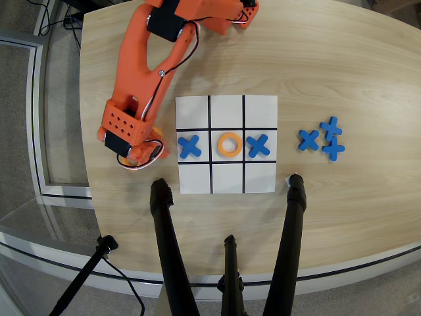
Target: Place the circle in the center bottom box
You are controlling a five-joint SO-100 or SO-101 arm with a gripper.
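One orange foam ring (229,144) lies flat in the very centre cell of the white 3x3 grid (227,181). The middle cell of the edge row facing the orange robot base (227,112) is bare white. My gripper (139,154) is down at the table just left of the grid's middle row, under the orange wrist block (122,124), which hides the jaws. A paler orange edge (157,139) shows beside the gripper; I cannot tell whether it is a ring or whether it is held. Other rings are hidden.
Blue crosses lie in the middle row's left cell (189,146) and right cell (258,145). Three spare blue crosses (322,138) lie right of the grid. Black tripod legs (164,243) (293,230) stand at the near table edge.
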